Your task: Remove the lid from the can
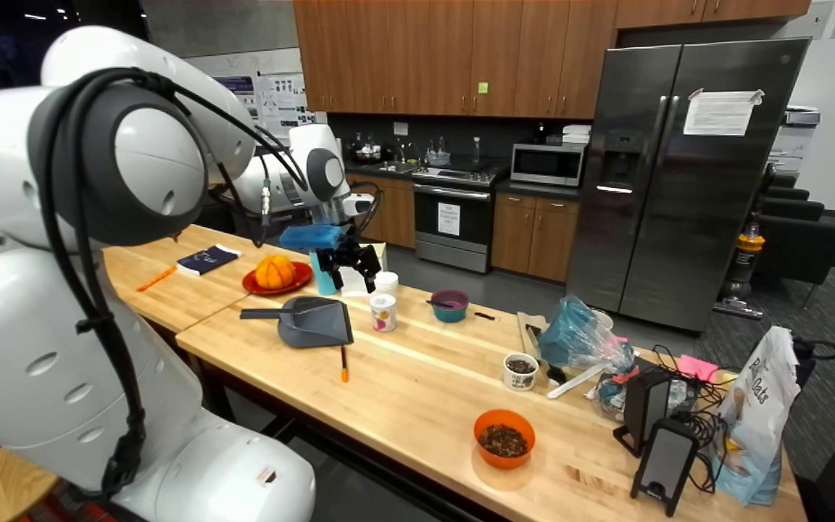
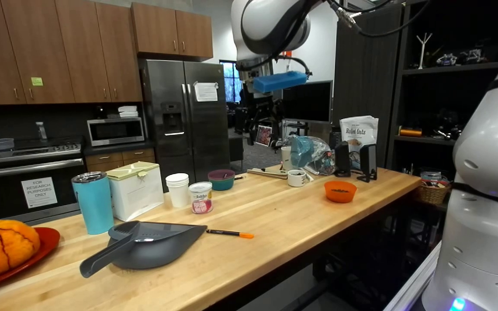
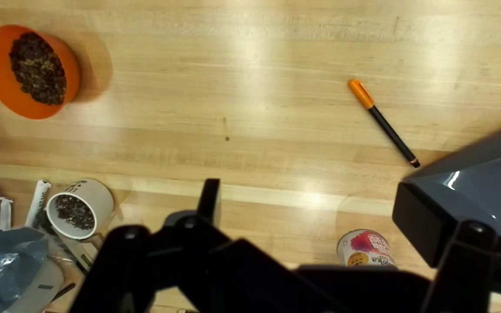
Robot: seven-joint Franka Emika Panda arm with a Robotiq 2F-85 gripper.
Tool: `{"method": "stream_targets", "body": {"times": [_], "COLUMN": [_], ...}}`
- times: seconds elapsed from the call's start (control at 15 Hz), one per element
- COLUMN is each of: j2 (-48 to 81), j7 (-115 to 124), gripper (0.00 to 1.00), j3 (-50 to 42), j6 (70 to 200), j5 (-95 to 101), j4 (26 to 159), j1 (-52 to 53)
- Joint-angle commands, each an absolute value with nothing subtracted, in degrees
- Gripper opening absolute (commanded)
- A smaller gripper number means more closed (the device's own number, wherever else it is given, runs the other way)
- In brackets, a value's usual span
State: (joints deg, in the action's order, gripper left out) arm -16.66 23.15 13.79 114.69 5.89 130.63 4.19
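Observation:
The can is a small white can with a pink label. It stands upright on the wooden table in both exterior views [image 1: 383, 315] [image 2: 202, 202]. Its pale lid [image 2: 200, 186] sits on top. In the wrist view the can [image 3: 363, 250] shows between the fingers, its upper part hidden behind the gripper body. My gripper [image 3: 315, 208] is open and empty, its fingers wide apart. It also shows in both exterior views [image 1: 356, 283] [image 2: 264, 125], held above the table and apart from the can.
A grey dustpan [image 1: 316, 322] and an orange-capped pen [image 3: 385, 124] lie near the can. White paper cups [image 2: 177, 190], a white box [image 2: 136, 194], a blue tumbler [image 2: 94, 205] and a teal bowl [image 2: 221, 181] stand close by. An orange bowl [image 1: 486, 449] and a white cup [image 1: 519, 378] stand farther along.

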Motion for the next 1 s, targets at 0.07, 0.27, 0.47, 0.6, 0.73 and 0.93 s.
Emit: {"method": "stream_targets", "body": {"times": [0.07, 0.27, 0.47, 0.6, 0.73, 0.93], "j2": [-16.39, -16.48, -17.09, -16.81, -16.1, -14.63], "j7": [23.28, 23.32, 24.58, 25.2, 25.22, 24.35], "gripper": [1.0, 1.0, 1.0, 1.0, 1.0, 1.0], "j3": [13.17, 13.39, 13.62, 13.44, 12.92, 11.98], "j6": [114.54, 114.53, 117.53, 119.26, 121.08, 123.44], "j5": [6.05, 6.03, 7.31, 9.42, 11.6, 14.15], "j4": [130.66, 130.71, 133.79, 134.77, 135.05, 134.59], "j1": [4.88, 5.29, 5.07, 4.31, 3.53, 2.49]}}
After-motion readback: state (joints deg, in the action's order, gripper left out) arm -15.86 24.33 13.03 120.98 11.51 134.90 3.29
